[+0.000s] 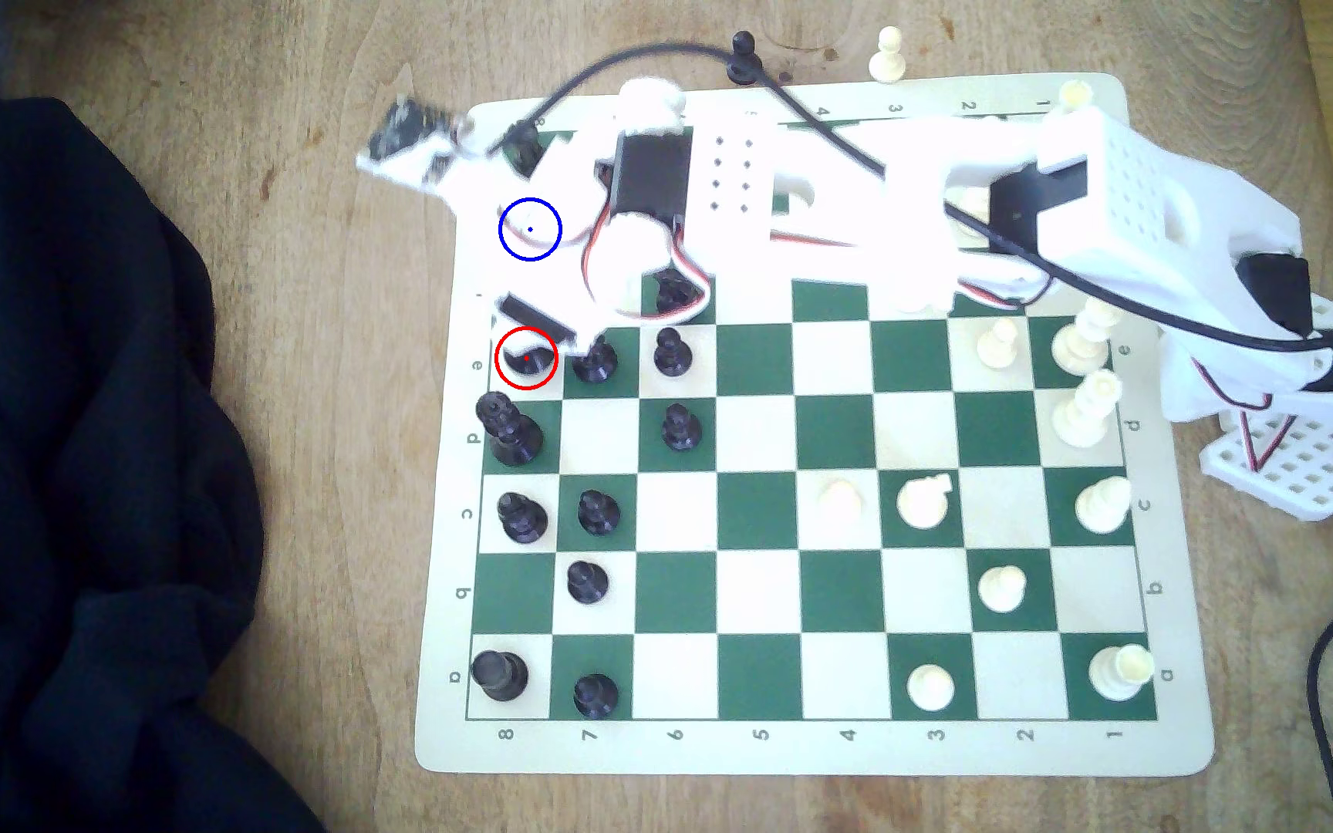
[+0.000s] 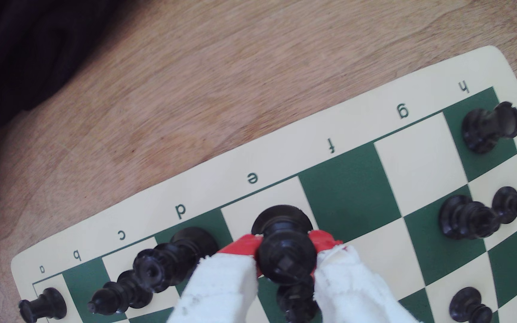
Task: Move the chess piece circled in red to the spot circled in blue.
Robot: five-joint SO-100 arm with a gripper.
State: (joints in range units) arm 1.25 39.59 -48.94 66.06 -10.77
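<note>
Between the red-tipped fingers [image 2: 286,248], pinched on both sides, stands the black king [image 2: 285,251] on its red-ringed square

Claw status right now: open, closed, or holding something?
Claw: closed on the black king, red-tipped fingers pressed on both sides of it; the king's base is on its e-file square.

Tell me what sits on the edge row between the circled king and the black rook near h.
Nothing: in the wrist view the green f square and cream g square between the king and rook are bare.
</note>
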